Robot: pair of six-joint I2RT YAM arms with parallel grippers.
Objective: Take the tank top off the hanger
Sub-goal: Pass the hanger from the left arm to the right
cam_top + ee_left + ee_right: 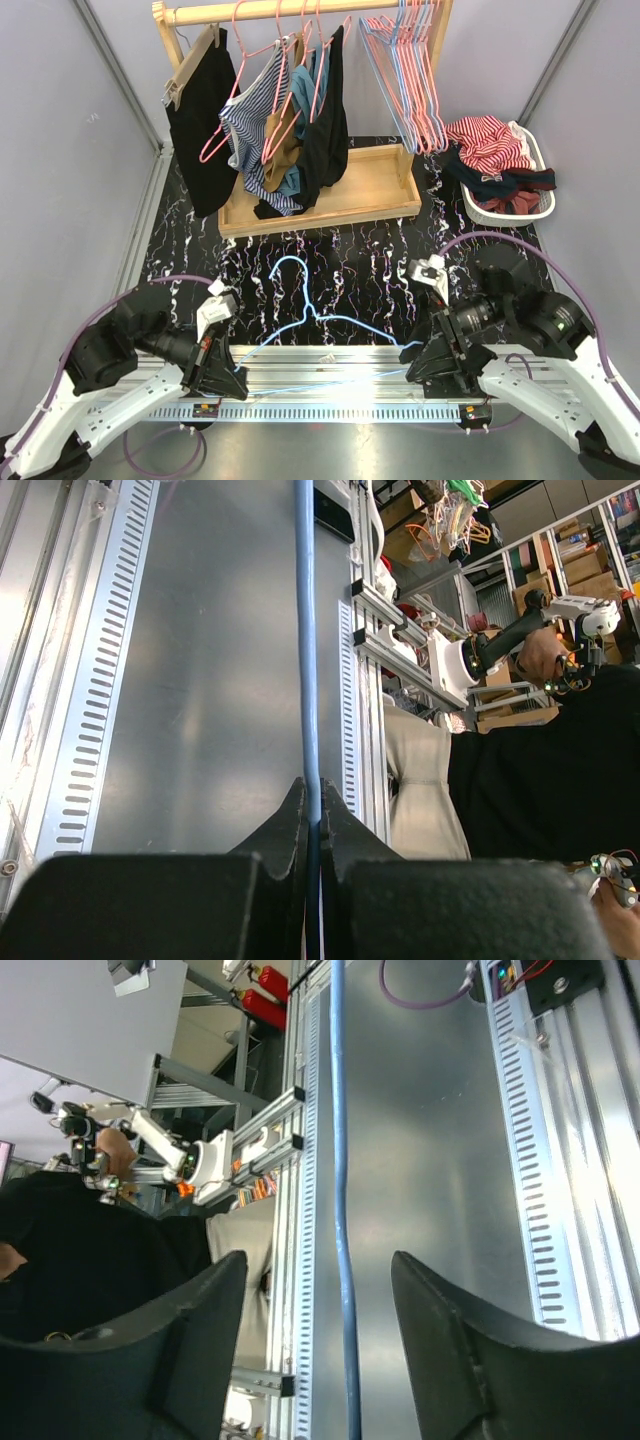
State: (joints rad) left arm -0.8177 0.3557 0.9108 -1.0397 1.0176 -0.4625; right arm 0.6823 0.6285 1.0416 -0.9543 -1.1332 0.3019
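Note:
A bare blue wire hanger [306, 295] is held up above the black marbled table between the arms, with no garment on it. Which garment here is the tank top I cannot tell. My left gripper [238, 385] is at the left end of the hanger's bottom wire. In the left wrist view it [312, 795] is shut on that blue wire [306, 630]. My right gripper [410, 372] is at the wire's right end. In the right wrist view its jaws [318, 1256] stand open on either side of the wire [338, 1110] without touching it.
A wooden clothes rack [320, 205] stands at the back with dark and striped garments on pink hangers. A bunch of empty hangers [410, 70] hangs at its right end. A white basket [500, 212] at the right holds red-striped and dark clothes. A metal rail [330, 400] runs along the near edge.

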